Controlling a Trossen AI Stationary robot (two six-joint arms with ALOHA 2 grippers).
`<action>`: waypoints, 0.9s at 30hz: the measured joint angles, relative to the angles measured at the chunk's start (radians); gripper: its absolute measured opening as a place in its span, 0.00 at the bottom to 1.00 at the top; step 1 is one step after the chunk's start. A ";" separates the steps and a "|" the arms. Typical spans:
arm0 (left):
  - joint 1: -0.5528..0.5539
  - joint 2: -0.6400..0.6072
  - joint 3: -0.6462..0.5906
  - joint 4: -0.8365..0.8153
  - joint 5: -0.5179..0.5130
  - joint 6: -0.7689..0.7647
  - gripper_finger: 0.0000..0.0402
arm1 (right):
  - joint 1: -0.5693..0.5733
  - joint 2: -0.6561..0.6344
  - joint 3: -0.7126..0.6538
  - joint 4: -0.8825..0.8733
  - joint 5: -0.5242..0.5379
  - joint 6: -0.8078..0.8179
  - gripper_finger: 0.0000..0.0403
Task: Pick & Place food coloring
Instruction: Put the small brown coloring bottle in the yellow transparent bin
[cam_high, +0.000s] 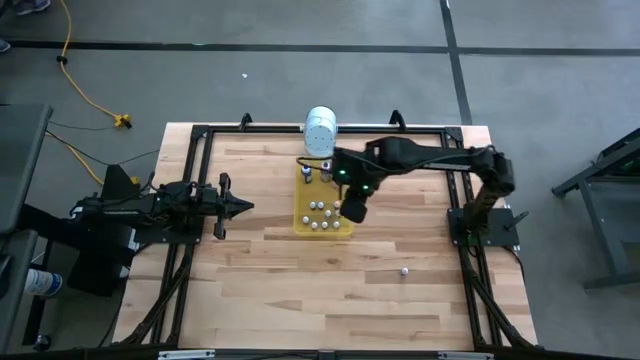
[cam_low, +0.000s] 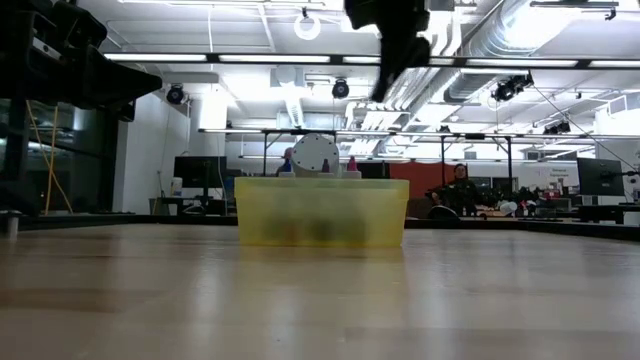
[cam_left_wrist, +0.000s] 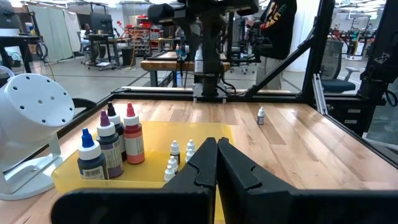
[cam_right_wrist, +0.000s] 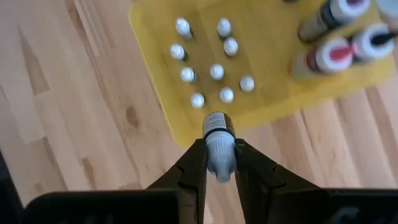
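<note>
Hovering above the yellow tray's (cam_right_wrist: 161, 99) near edge, your right gripper (cam_right_wrist: 219, 163) jaws pinch a small bottle (cam_right_wrist: 219, 140) upright for placing; left gripper (cam_left_wrist: 216, 163) jaws pressed together, waiting.

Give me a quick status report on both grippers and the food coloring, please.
Right gripper shut on a small food coloring bottle, above the yellow tray's edge. Left gripper shut, parked left. One stray bottle on the table. Nothing in the way.

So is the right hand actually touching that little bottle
Touching. The right wrist view shows the right hand shut on a small bottle, both fingers pressed against its sides, above the yellow tray.
</note>
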 joint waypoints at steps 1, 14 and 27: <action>0.000 0.000 0.000 0.000 0.000 0.000 0.00 | -0.001 0.028 0.033 -0.006 0.000 -0.016 0.14; 0.000 0.000 0.000 0.000 0.000 0.000 0.00 | -0.001 0.367 0.317 -0.060 -0.001 -0.121 0.15; 0.000 0.000 0.000 0.000 0.000 0.000 0.00 | -0.005 0.497 0.319 0.014 0.002 -0.151 0.16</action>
